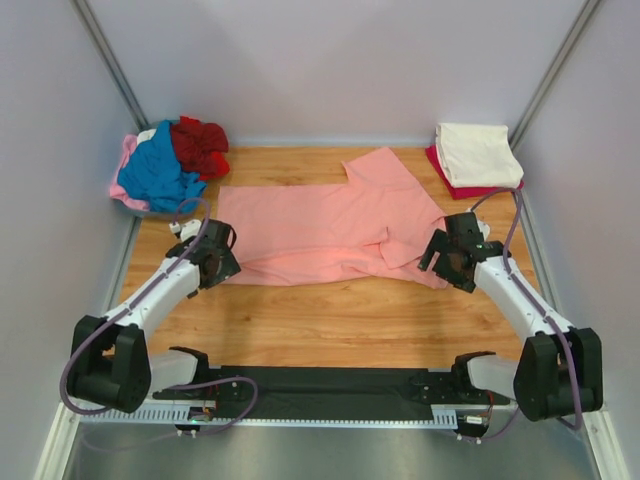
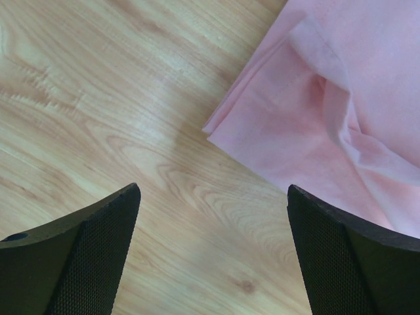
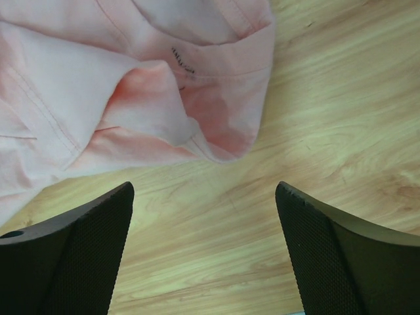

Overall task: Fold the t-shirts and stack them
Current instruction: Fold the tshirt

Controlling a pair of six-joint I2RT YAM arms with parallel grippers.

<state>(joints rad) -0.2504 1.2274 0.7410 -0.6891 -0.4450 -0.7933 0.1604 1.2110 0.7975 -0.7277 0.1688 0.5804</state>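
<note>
Two arms share one wooden table (image 1: 330, 320), and the salmon-pink t-shirt (image 1: 320, 232) lies spread over its middle, with bare wood on both sides. Beyond the far left corner of this shirt sits a heap of unfolded t-shirts (image 1: 165, 168), blue, dark red and pale pink. Beyond its far right corner sits a folded stack (image 1: 478, 158), cream over red.

The left gripper (image 1: 214, 256) hangs at the near left corner of the shirt and the right gripper (image 1: 452, 256) at the near right corner. Both have their jaws spread wide and carry nothing.

I judge that the folding of this shirt is the step in hand, with no grasp taken yet. The next move asks each gripper to go down on its corner and pinch all layers together, without pushing the cloth away.

Only the top view shows the heap and the stack. Both wrist views show that the corners are doubled cloth. Only the right wrist view shows a small dark print (image 3: 178, 60) near a rumpled edge, too small to read.
</note>
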